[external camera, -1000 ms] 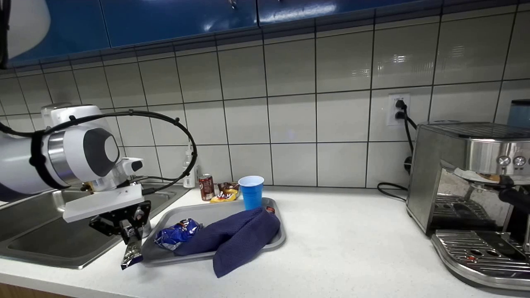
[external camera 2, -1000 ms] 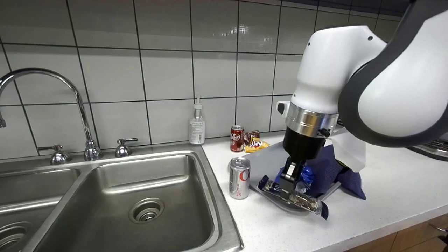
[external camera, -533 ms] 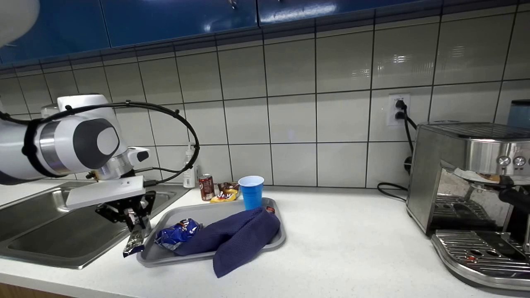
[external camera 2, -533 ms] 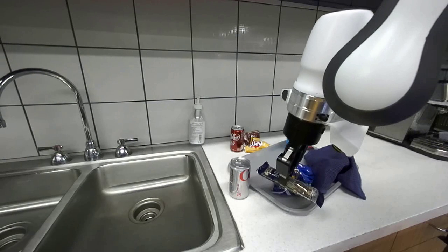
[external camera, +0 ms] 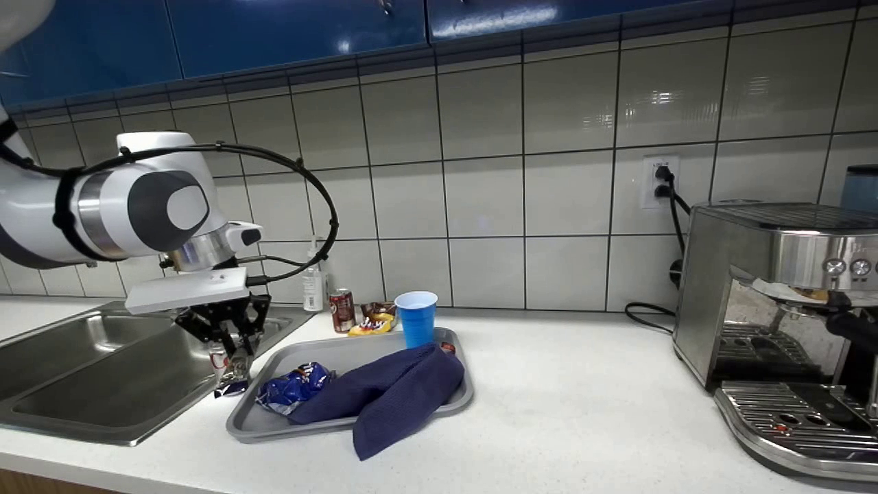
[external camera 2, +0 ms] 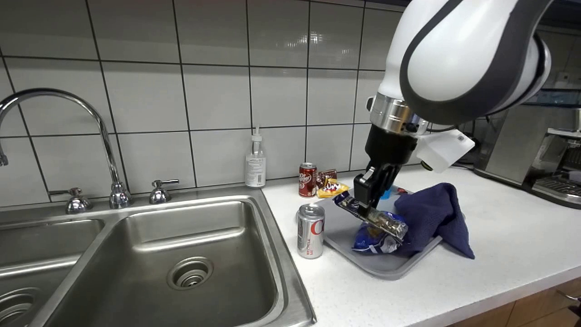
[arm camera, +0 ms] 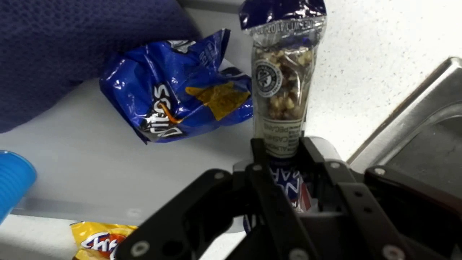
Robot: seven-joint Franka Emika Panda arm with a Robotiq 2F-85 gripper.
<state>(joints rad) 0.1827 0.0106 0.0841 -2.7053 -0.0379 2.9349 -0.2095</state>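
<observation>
My gripper (arm camera: 281, 148) is shut on a clear-wrapped nut bar (arm camera: 285, 86) with dark blue ends. The gripper (external camera 2: 365, 209) holds the bar (external camera 2: 386, 222) tilted in the air at the sink-side end of a grey tray (external camera: 309, 353). A crumpled blue chip bag (arm camera: 173, 97) lies in the tray, beside the bar in the wrist view. A navy cloth (external camera: 405, 391) lies across the tray and hangs over its front edge. A blue cup (external camera: 417, 322) stands at the tray's back. A silver can (external camera 2: 311, 231) stands between tray and sink, partly hidden behind the gripper in an exterior view (external camera: 218, 357).
A steel sink (external camera 2: 286, 263) with a curved faucet (external camera 2: 106, 145) adjoins the counter. A soap bottle (external camera 2: 255, 165), a dark red can (external camera 2: 307, 179) and a yellow snack bag (external camera 2: 332, 188) stand or lie near the tiled wall. A coffee machine (external camera: 789, 309) stands at the counter's far end.
My gripper has risen with the bar still held and moved toward the back wall. The tray, chip bag, cup and cans have not visibly moved.
</observation>
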